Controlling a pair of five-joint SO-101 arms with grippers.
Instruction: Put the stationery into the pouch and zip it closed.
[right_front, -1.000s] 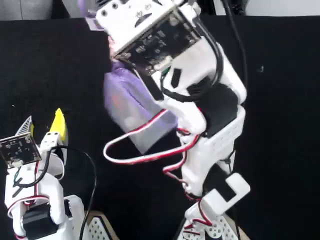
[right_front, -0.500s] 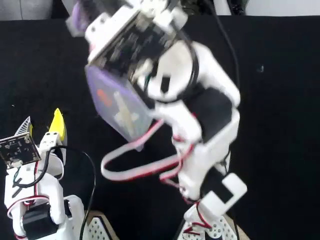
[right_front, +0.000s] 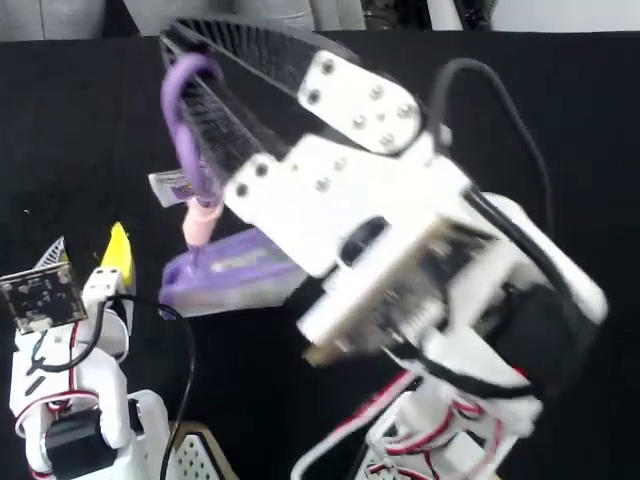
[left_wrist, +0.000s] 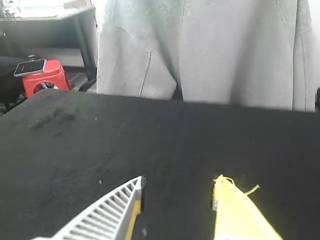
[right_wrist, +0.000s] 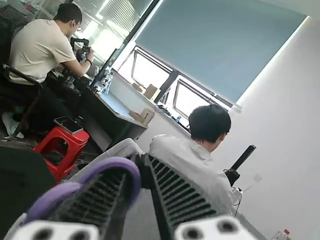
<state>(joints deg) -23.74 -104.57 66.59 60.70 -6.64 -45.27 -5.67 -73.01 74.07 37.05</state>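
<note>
Your right gripper clamping shut on purple strap, holding pouch dangling at its 6 o'clock. Left gripper partly open, gripping nothing, at pouch's 9 o'clock. Can't tell if stationery inside. Next, likely: lowering pouch flat, left bracing for zipping.

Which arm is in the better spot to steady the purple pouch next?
Left, probably. The left pincer is open, empty and low beside the pouch. The right pincer is raised high, shut on the purple loop of the pouch, so it is busy.
</note>
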